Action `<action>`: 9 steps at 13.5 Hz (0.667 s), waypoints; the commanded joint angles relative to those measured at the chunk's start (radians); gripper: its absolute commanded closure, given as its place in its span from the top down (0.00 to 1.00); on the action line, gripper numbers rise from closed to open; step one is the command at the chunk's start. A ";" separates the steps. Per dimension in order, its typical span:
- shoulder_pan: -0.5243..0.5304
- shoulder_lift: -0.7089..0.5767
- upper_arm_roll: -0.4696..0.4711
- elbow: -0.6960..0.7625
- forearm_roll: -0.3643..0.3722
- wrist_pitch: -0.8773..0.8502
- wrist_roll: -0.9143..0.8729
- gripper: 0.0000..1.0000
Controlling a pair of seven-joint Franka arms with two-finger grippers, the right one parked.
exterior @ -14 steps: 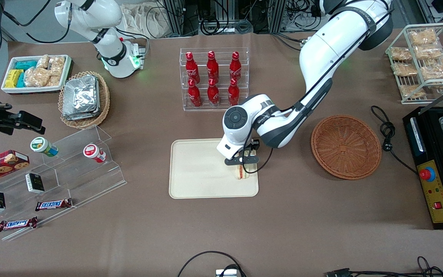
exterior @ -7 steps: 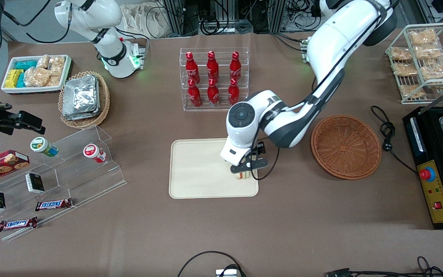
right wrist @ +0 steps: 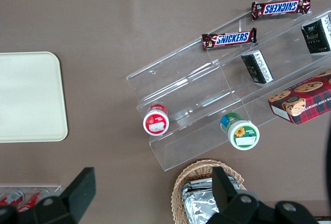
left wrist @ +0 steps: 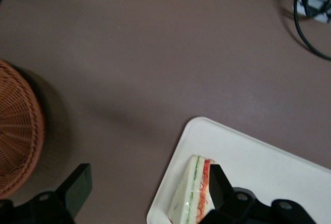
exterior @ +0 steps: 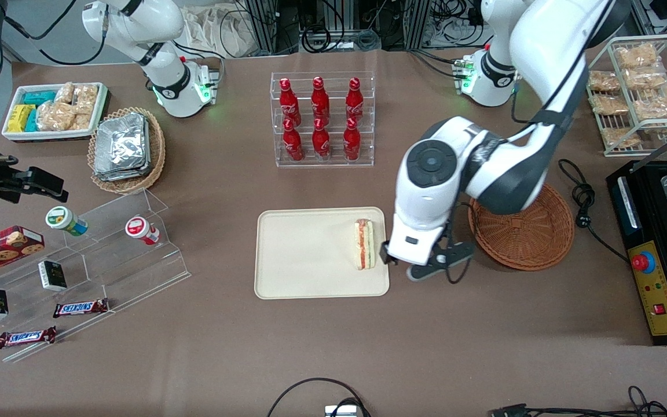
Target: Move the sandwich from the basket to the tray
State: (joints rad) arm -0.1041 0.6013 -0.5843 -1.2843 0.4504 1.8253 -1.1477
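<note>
Sandwich [exterior: 364,244] is on the tray [exterior: 304,255], lying at the tray end nearest the working arm, striped filling edge facing up. You can see red, green and pale layers running along it in the front view. Nothing is touching it.

Your gripper [exterior: 420,267] is off the tray, raised over bare table between the tray's edge and the basket [exterior: 527,231]. Fingers are spread apart with nothing between them; the wrist view shows both black fingers [left wrist: 77,185] wide, with brown table, the tray corner and part of the sandwich visible below the gap. One finger overlaps the sandwich [left wrist: 192,193] in that view, but the front view shows the gripper clear of it.

Basket sits just beside the gripper, toward the working arm's end of the table. What you can see of its inside holds nothing; the arm's elbow covers part of its rim. Its woven wall [left wrist: 15,131] shows in the wrist view too.

Tray corner [left wrist: 207,131] shows in the wrist view, with the sandwich near the rim.

Farther from the front camera than the tray is the clear rack of red bottles [exterior: 321,119], well apart from the gripper.
</note>
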 commanded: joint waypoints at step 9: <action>0.245 -0.202 0.000 -0.015 -0.188 -0.265 0.370 1.00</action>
State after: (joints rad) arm 0.1162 0.4358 -0.5834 -1.2767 0.2879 1.5871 -0.8258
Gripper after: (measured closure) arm 0.000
